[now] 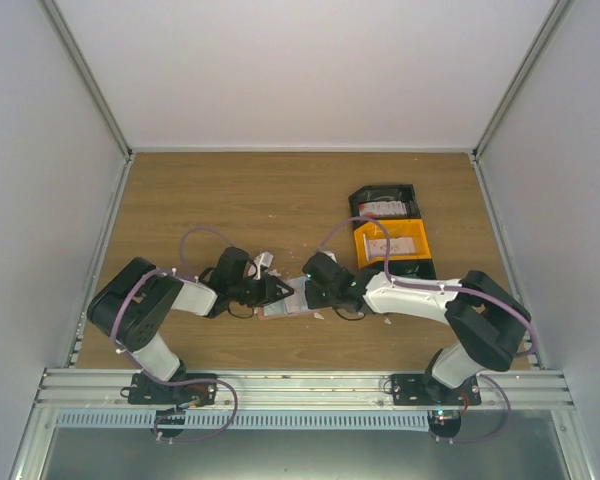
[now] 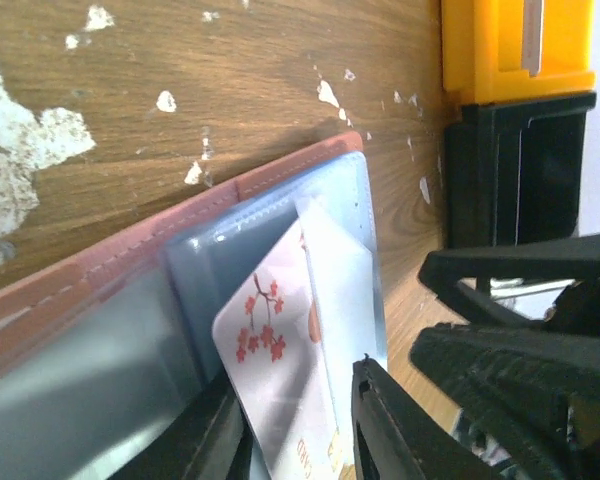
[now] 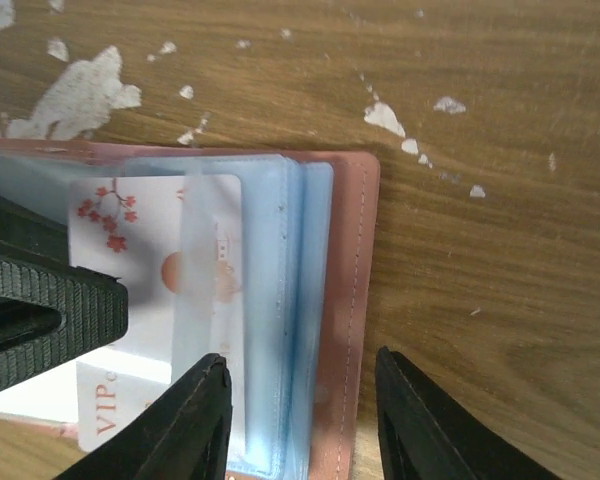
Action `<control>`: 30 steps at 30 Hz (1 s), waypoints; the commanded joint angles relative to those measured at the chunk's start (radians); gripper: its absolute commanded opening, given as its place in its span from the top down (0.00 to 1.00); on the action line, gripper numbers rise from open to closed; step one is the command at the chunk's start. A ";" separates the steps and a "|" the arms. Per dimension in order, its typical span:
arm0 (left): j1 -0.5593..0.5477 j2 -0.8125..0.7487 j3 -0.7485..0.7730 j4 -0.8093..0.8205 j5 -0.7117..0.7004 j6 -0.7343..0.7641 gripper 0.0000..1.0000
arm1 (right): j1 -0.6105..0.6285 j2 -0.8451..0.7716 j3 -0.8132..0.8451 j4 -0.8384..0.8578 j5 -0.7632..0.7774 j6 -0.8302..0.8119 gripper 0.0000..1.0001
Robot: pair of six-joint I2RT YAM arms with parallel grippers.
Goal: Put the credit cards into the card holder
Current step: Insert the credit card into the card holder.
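Card holder [image 3: 355,300] lies open on the tabletop [image 3: 500,200], its stitched edge between the fingers of the half-open, empty right gripper [image 3: 300,360]. The blossom-printed card [image 3: 130,250], half sleeved, lies with a long edge toward that gripper. The left gripper [image 2: 295,390], part-open, straddles the card's end. Only the left wrist and top external views show the orange bin [image 2: 510,50].

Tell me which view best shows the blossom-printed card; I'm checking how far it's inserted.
Right wrist: the card lies face-on, partly under a clear sleeve of the card holder. Left wrist shows it slanted; top external, too small to see.
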 commanded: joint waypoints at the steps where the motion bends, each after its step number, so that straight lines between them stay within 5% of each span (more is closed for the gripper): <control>1: -0.011 -0.079 -0.014 -0.145 -0.077 0.064 0.64 | 0.001 -0.049 0.002 -0.019 0.046 0.013 0.58; 5: -0.014 -0.139 0.002 -0.252 -0.119 0.125 0.51 | -0.002 -0.071 -0.007 -0.020 0.048 0.019 0.55; 10: -0.015 -0.197 -0.006 -0.316 -0.154 0.150 0.47 | -0.001 -0.102 -0.027 -0.017 0.046 0.025 0.53; 20: -0.027 -0.126 0.017 -0.288 -0.134 0.156 0.80 | -0.004 -0.070 -0.033 0.068 -0.051 0.002 0.71; 30: -0.061 -0.025 0.060 -0.275 -0.137 0.194 0.91 | -0.025 0.014 -0.034 0.123 -0.103 -0.015 0.72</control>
